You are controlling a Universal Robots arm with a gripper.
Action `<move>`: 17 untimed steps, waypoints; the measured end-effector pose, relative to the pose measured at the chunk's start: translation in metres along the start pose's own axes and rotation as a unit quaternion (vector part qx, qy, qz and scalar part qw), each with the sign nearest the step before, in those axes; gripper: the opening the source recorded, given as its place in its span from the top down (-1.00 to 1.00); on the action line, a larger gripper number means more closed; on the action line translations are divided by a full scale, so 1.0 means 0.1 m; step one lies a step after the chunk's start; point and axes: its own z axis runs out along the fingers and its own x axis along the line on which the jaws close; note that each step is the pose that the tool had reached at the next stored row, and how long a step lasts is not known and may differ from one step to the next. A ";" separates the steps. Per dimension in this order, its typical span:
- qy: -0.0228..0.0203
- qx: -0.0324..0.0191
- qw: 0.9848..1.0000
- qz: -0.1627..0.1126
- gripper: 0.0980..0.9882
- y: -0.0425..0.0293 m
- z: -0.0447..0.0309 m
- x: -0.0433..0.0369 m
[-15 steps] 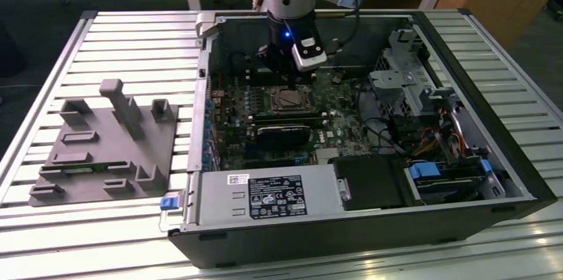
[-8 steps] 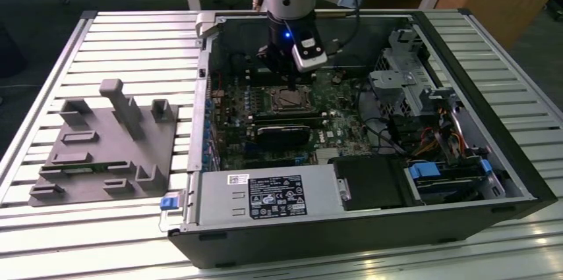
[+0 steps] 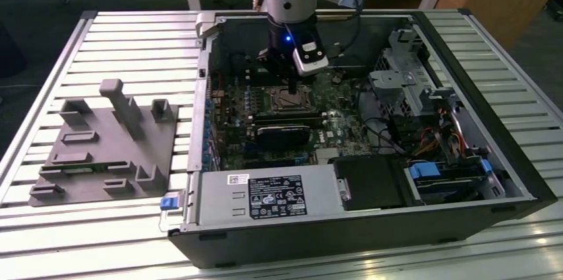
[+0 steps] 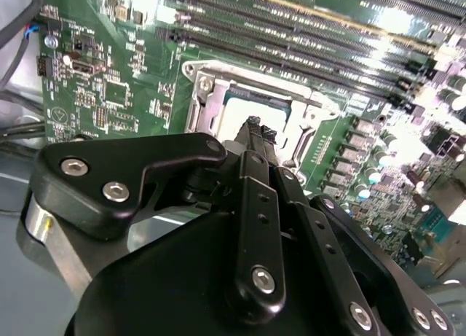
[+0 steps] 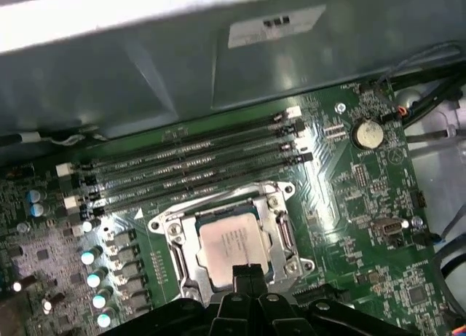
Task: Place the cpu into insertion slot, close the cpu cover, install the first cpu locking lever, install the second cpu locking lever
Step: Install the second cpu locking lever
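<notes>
Cpu (image 5: 234,243) seated in the socket, cover (image 5: 285,237) down around it — levers seemingly pending. Tool (image 5: 247,276) at the socket's edge, fingers pinched together, holding nothing. Next move needs lever contact.

A: Your end effector (image 4: 255,132) fills the near part of the second wrist view, black linkages and silver screws, with its tips drawn close together into a narrow point.

B: And where do those tips sit for you?

A: Right over the edge of the cpu (image 4: 251,110), whose grey top shows inside the socket. The cpu cover (image 4: 211,95), a silvery frame, lies around the chip.

B: Touching it?

A: You can't tell from here; the tips hide that spot.

B: What's around it?

A: Green motherboard (image 4: 116,81) to one side, long dark memory slots (image 4: 306,30) beyond the socket, and small capacitors (image 4: 364,183) along the other side.
</notes>
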 end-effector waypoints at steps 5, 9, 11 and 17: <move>0.001 0.000 1.000 0.000 0.98 -0.068 0.001 -0.041; 0.001 0.000 1.000 0.000 0.98 -0.118 0.002 -0.075; 0.001 0.000 1.000 0.000 0.98 -0.145 0.003 -0.094; 0.003 0.001 1.000 0.000 0.98 -0.222 0.004 -0.151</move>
